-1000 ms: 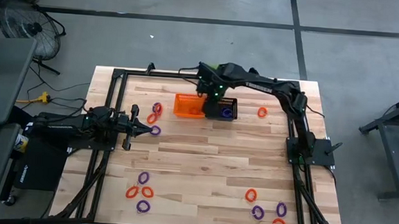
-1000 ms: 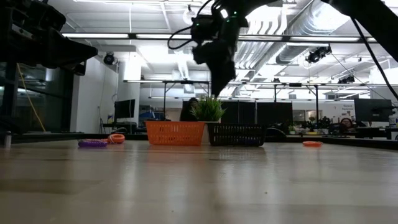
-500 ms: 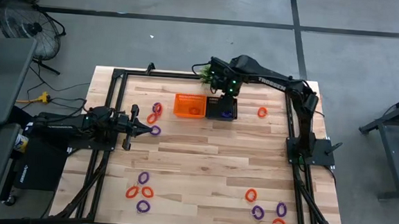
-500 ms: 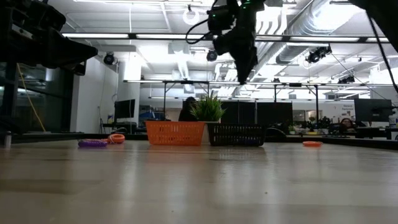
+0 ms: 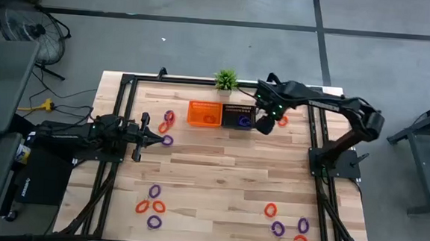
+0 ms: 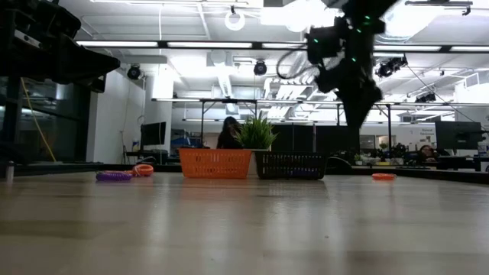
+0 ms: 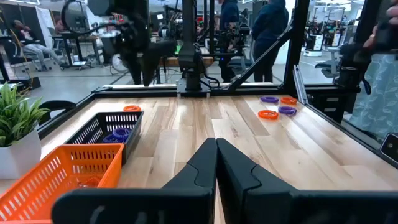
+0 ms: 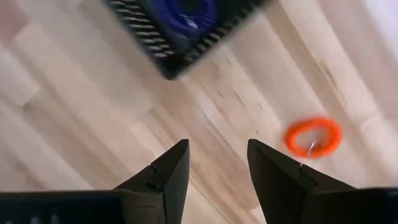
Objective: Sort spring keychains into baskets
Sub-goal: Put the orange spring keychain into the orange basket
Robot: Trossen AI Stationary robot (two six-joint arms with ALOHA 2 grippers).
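The orange basket (image 5: 204, 114) and the black basket (image 5: 239, 117) stand side by side at the table's far middle. A purple keychain (image 5: 243, 121) lies in the black basket. My right gripper (image 5: 263, 125) hangs open and empty just right of the black basket, above the wood. A single orange keychain (image 8: 313, 135) lies on the table farther right. My left gripper (image 5: 159, 138) rests shut near the left edge, and a purple keychain (image 5: 168, 140) lies just past its tips. More orange and purple keychains lie in groups near the left gripper (image 5: 166, 120), near-left (image 5: 152, 205) and near-right (image 5: 287, 223).
A small green potted plant (image 5: 226, 80) stands behind the baskets at the far edge. A black metal frame (image 5: 127, 81) runs along the table's left, far and right sides. Bare wood lies across the table's middle.
My right gripper has swung from above the baskets toward the table's right, passed the black basket, and come lower and nearer. It now hangs beside the basket's right end. The plant, hidden under the arm before, shows again.
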